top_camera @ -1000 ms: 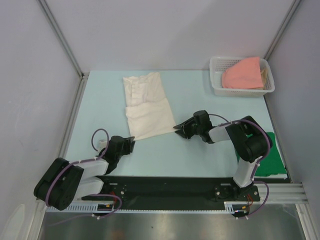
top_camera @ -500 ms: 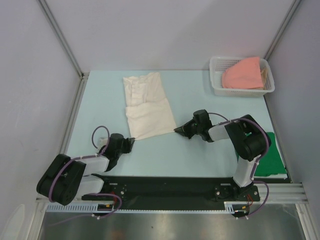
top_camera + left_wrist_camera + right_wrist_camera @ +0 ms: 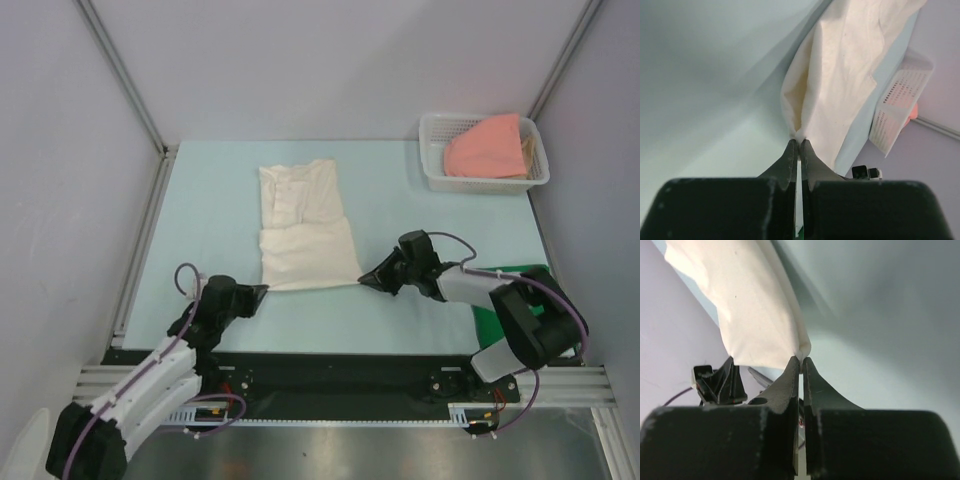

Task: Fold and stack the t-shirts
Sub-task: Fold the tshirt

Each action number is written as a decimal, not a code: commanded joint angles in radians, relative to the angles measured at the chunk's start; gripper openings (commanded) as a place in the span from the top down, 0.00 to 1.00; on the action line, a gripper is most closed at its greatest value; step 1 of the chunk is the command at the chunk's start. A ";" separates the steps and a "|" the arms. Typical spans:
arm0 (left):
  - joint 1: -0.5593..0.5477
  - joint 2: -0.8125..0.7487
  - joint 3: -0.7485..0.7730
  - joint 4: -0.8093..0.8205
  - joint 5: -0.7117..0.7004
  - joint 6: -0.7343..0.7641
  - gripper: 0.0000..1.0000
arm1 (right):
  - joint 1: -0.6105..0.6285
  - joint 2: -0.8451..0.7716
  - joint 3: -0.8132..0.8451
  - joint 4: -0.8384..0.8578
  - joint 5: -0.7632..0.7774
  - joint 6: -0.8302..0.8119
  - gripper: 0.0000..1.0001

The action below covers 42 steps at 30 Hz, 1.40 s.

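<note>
The cream-white t-shirt (image 3: 305,225) lies folded lengthwise on the table, long axis running away from the arms. My left gripper (image 3: 262,289) is shut on its near left corner, seen pinched in the left wrist view (image 3: 800,136). My right gripper (image 3: 362,279) is shut on its near right corner, seen in the right wrist view (image 3: 803,356). The near hem is stretched between the two grippers. The salmon-pink t-shirt (image 3: 487,146) lies bunched in the white basket (image 3: 432,168). The dark green t-shirt (image 3: 540,285) lies at the right edge, mostly hidden by the right arm.
The basket stands at the back right corner and also shows in the left wrist view (image 3: 897,112). Grey walls and metal posts enclose the table on three sides. The black mounting rail (image 3: 330,375) runs along the near edge.
Both grippers have pulled back toward the near edge, dragging the cream-white shirt with them. The shirt has straightened and shifted right and nearer. Both arms are now stretched slightly higher over the table.
</note>
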State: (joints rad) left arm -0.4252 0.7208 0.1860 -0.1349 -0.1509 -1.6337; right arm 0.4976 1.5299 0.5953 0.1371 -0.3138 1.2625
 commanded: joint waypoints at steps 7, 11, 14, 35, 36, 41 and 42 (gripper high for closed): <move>-0.057 -0.591 -0.008 -0.727 -0.024 -0.015 1.00 | 0.136 -0.385 -0.205 -0.233 0.081 0.103 1.00; -0.055 -0.716 0.062 -0.911 -0.027 0.006 1.00 | 0.186 -0.542 -0.250 -0.323 0.117 0.143 1.00; -0.055 -0.701 0.119 -0.934 -0.023 0.061 1.00 | 0.225 -0.612 -0.253 -0.373 0.125 0.160 1.00; 0.198 0.417 0.799 -0.335 0.114 0.613 1.00 | -0.099 -0.051 0.530 -0.521 -0.157 -0.305 1.00; 0.225 0.455 0.826 -0.327 0.131 0.629 0.99 | -0.103 0.005 0.558 -0.518 -0.163 -0.313 1.00; 0.258 0.690 0.987 -0.276 0.227 0.709 1.00 | -0.137 0.156 0.739 -0.528 -0.188 -0.328 1.00; 0.264 0.713 1.007 -0.272 0.238 0.713 1.00 | -0.145 0.176 0.762 -0.527 -0.191 -0.327 1.00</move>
State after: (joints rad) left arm -0.1848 1.3796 1.1023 -0.4973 0.0204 -1.0092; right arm 0.3813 1.6642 1.2716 -0.3794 -0.4751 0.9737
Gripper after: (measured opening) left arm 0.014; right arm 0.027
